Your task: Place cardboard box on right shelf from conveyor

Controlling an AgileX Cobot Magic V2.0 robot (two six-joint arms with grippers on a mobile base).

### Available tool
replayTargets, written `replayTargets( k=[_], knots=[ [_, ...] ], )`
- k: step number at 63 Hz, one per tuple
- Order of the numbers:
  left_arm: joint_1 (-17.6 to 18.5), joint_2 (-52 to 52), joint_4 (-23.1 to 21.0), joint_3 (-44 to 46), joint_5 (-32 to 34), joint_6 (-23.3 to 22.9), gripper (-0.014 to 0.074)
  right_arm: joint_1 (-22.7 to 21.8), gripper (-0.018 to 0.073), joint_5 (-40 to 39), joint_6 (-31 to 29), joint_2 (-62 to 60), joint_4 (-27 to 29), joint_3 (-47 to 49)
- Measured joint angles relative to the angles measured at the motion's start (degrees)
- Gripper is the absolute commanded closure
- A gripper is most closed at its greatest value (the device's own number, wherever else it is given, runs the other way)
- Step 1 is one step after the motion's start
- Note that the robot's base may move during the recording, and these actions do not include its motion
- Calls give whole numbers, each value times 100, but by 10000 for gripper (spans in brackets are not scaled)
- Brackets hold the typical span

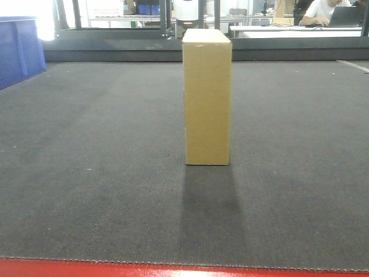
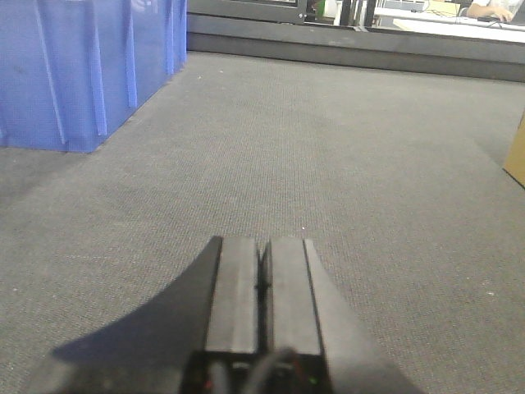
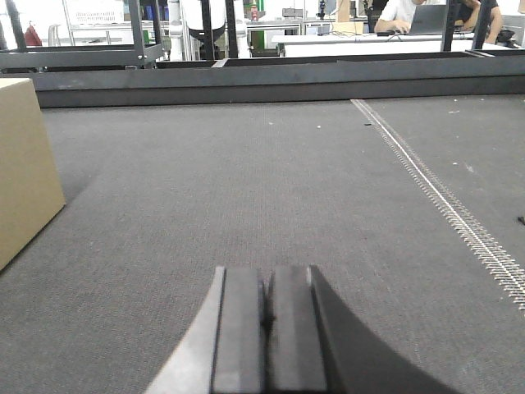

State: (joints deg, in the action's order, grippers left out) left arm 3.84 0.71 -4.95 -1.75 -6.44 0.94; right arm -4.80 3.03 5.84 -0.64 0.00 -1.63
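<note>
The cardboard box (image 1: 207, 97) is stood on end mid-conveyor (image 1: 86, 173), untouched, at 12 o'clock in the front view. The left gripper (image 2: 262, 254) and right gripper (image 3: 267, 283) are seen pressed together, empty. The box is flanked, at 3 o'clock of the left and 9 o'clock of the right, likely for a two-sided squeeze.

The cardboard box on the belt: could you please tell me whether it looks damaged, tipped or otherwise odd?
Nothing stands out. The cardboard box stands upright on its end on the conveyor, faces smooth and undented, nothing spilled around it. The left gripper and right gripper are shut, clear of it.
</note>
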Motion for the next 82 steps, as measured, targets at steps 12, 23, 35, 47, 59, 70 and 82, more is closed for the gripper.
replayTargets(
  k=[12,23,35,47,59,70,82],
  knots=[
    [0,0,0,0,0,0,715,0,503,0,0,0,0,0],
    [0,0,0,0,0,0,715,0,503,48,26,0,0,17],
    [0,0,0,0,0,0,715,0,500,484,35,123,0,1045],
    [0,0,0,0,0,0,715,12,225,534,35,1108,0,2094],
    [0,0,0,0,0,0,715,449,-74,589,35,2229,-53,2735],
    [0,0,0,0,0,0,715,991,-63,949,37,3634,-176,3676],
    [0,0,0,0,0,0,715,1716,-63,1904,47,5247,-234,5230]
  ],
)
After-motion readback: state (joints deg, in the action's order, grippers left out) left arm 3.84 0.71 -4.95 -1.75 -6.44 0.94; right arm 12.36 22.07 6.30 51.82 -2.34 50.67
